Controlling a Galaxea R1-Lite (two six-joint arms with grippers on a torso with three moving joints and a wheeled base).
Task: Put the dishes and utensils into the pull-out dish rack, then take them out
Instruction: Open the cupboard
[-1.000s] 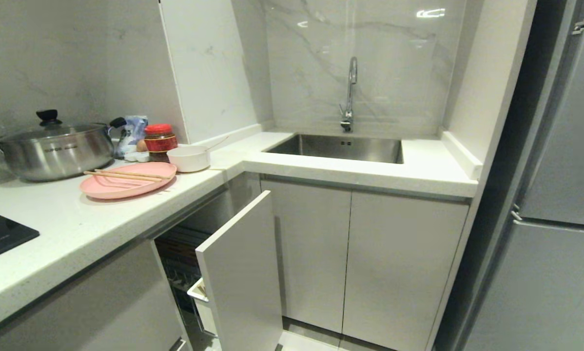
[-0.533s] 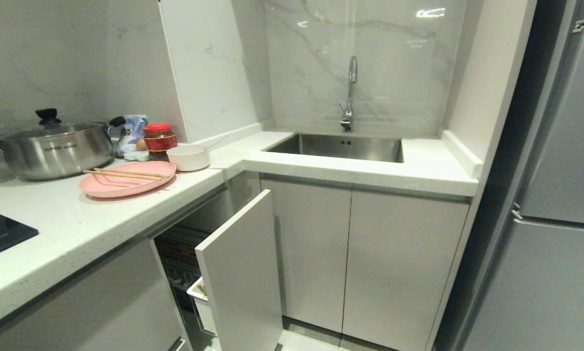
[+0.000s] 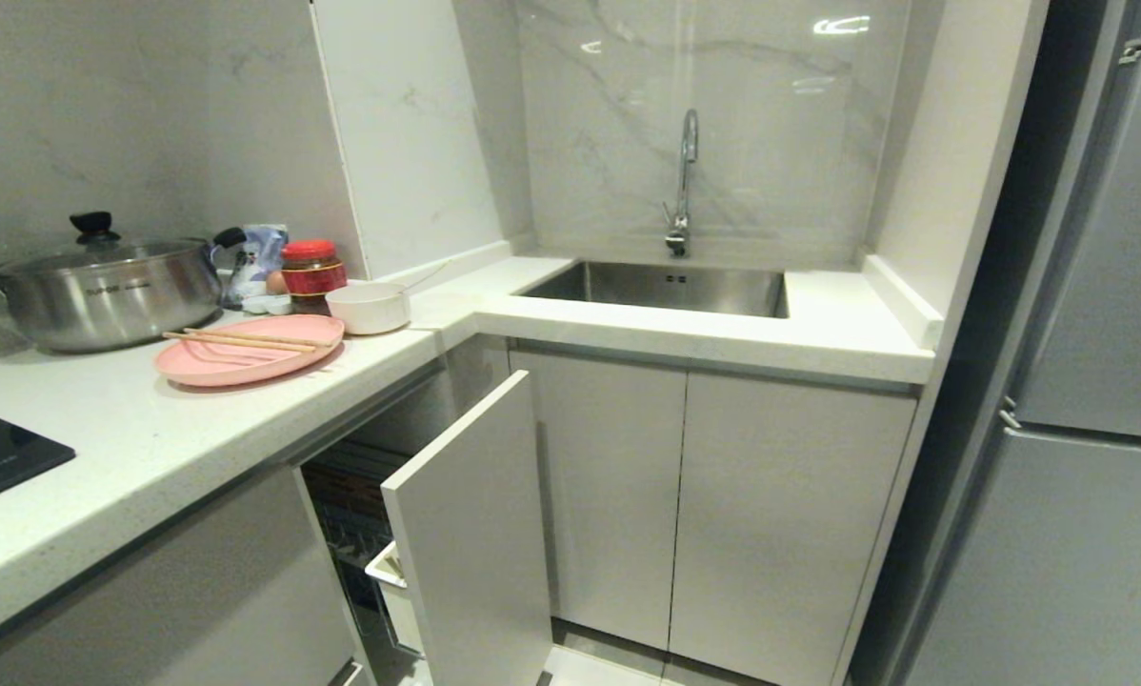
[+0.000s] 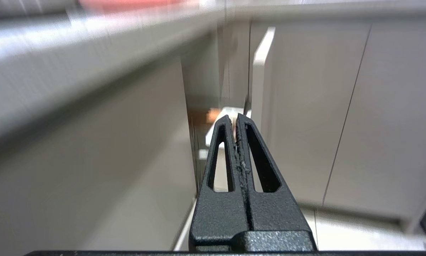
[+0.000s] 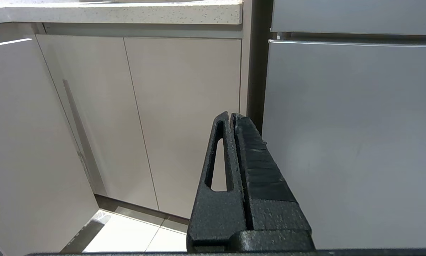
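Both grippers, left (image 4: 233,119) & right (image 5: 230,115), were clenched on nothing below counter level, w/ chopsticks (image 3: 242,339) across pink plate (image 3: 247,360), bowl (image 3: 368,308) beside it, rack front panel (image 3: 475,534) pulled out.

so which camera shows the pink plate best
The head view: the whole pink plate lies on the counter with chopsticks across it. The left wrist view gives only a reddish blur above the counter edge; the right wrist view shows none.

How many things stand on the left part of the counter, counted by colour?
Pink: 1, plate
White: 1, bowl
Wooden: 1 pair, chopsticks
Steel: 1, pot
Red: 1, jar
Total: 5, without the unclear small packets behind the plate.
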